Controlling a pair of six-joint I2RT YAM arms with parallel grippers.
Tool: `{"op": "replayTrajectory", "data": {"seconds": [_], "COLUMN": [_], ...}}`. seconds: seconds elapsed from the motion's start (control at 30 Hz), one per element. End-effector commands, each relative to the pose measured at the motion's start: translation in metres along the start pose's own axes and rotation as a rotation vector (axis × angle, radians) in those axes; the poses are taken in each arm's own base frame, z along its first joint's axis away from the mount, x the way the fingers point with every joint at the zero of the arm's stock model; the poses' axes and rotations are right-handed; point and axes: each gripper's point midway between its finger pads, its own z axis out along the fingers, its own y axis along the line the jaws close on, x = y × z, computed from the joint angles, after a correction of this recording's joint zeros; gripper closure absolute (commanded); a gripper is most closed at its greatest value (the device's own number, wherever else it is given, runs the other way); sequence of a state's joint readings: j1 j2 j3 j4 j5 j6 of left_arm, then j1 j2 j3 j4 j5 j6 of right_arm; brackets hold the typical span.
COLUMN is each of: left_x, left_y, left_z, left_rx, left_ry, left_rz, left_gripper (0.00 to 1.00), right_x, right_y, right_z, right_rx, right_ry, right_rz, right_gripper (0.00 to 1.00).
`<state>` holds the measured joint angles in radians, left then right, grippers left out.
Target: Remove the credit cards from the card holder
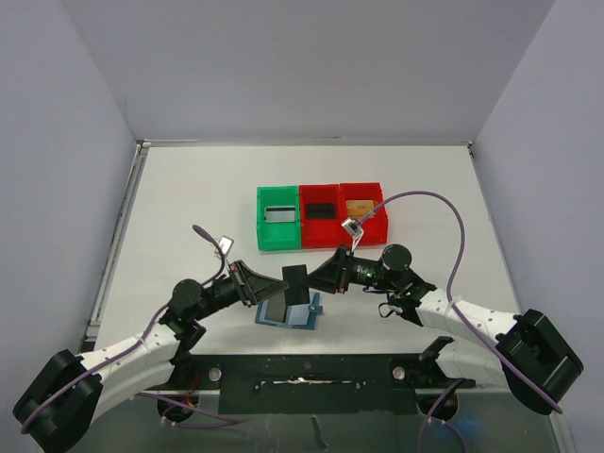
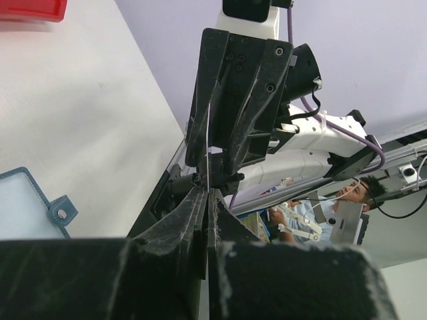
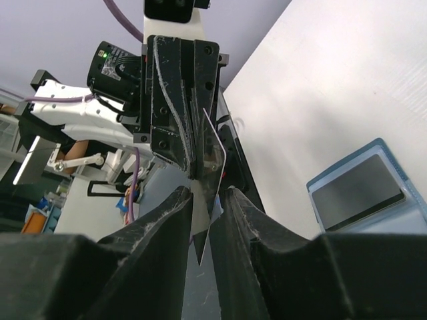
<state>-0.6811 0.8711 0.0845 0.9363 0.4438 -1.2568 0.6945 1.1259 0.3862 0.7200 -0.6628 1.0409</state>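
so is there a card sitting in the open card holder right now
Yes, the right wrist view shows a dark grey card lying flat inside the open light-blue card holder.

card holder point(image 2: 23, 207) cut by left edge, red bin point(image 2: 30, 8) cropped at top

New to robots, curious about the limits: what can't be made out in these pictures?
Top view: card holder partly hidden under the credit card; contents of the bins too small.
Left wrist view: card holder cut off by the left edge.
Right wrist view: whether the right gripper touches the card is unclear.
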Motion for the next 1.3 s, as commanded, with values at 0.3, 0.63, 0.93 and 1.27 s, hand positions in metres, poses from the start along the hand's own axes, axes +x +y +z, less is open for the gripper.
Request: {"op": "replayTrajectory", "data": {"seconds": [0.3,0.63,0.93,1.27], "left_x": [-0.013,-0.023,-0.038,-0.030], "left_y": [-0.017,0.046,0.066,0.077], "left_z": [0.006,-0.024,-0.043,-0.045], "left_rx": [0.017,-0.353,-0.553,-0.605], "left_ry": [-0.037,-0.128,-0.171,-0.118], "left_rz": [0.043,0.090,0.161,0.145], "left_gripper": [0.57,0.28,0.27,0.27], "right_x": [-0.026,-0.117,-0.161,-0.178], "right_y": [0.026,-0.043,-0.057,-0.099], "right_z": [-0.002,-0.066,-0.076,-0.030], "right_rx": [-0.033,0.668,1.002,0.741], "right_ry": [0.010,-0.254,-0.004,0.256], "right_rz": [-0.171,-0.650,-1.528,-1.530], "right_gripper": [1.00,1.00,1.00,1.00]}}
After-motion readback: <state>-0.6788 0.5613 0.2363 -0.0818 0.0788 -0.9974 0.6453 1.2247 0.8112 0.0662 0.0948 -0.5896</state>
